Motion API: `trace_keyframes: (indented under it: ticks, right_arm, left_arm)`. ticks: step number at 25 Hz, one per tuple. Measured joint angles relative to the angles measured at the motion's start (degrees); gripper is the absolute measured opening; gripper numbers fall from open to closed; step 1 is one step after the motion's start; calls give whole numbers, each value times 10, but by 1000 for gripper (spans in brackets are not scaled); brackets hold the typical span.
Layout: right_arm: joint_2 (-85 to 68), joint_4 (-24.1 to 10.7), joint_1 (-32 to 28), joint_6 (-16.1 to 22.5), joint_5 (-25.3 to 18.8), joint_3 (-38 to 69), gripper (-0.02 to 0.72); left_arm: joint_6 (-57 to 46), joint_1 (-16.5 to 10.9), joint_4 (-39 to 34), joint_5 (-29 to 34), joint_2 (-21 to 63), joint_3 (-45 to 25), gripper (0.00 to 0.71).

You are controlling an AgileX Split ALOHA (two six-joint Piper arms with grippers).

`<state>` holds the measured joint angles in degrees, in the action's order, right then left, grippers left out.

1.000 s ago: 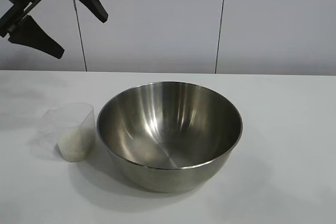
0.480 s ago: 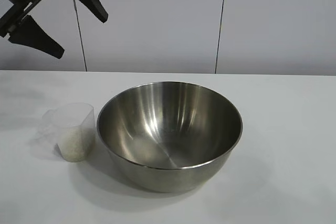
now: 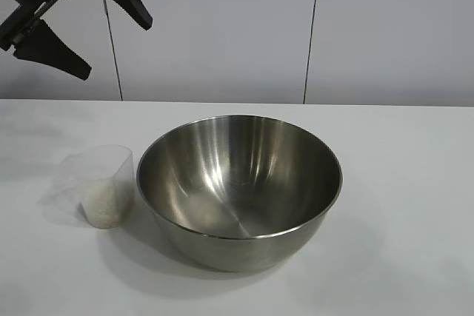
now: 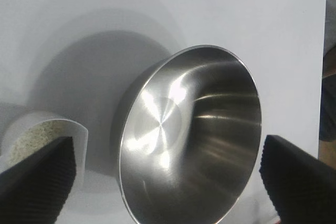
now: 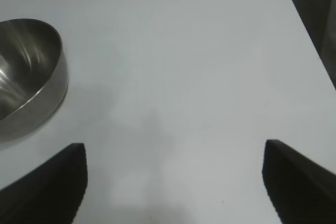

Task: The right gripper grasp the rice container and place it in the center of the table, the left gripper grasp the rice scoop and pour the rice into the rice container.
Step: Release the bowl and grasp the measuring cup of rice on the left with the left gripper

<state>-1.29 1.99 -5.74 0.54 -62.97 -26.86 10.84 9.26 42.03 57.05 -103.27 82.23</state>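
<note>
The rice container [image 3: 238, 183], a shiny steel bowl, stands in the middle of the white table [image 3: 400, 183] with no rice showing inside. Close beside it on its left stands the rice scoop [image 3: 100, 183], a clear cup with rice [image 3: 104, 206] in its lower part. My left gripper [image 3: 116, 49] hangs open high above the table's back left, apart from both. In the left wrist view the bowl [image 4: 189, 135] and the scoop [image 4: 37, 132] lie below the open left gripper [image 4: 168, 145]. My right gripper [image 5: 175, 148] is open over bare table, with the bowl [image 5: 26, 72] off to one side.
A grey panelled wall [image 3: 222, 27] rises behind the table. The table's edge [image 5: 302, 24] shows in the right wrist view, with dark floor beyond it. Bare tabletop [image 3: 415, 242] lies to the right of the bowl.
</note>
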Motion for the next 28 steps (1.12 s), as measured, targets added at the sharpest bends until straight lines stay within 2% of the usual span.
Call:
trace_keyframes:
  ticks: [22,25,28]
  right_arm:
    - [0,0,0,0,6,1,622]
    - [0,0,0,0,6,1,622]
    - [0,0,0,0,6,1,622]
  left_arm:
    - [16,0,0,-20,0,0,685]
    - [47,0,-2,-60,7,0,685]
    - [76,0,-24,-141,35,0,685]
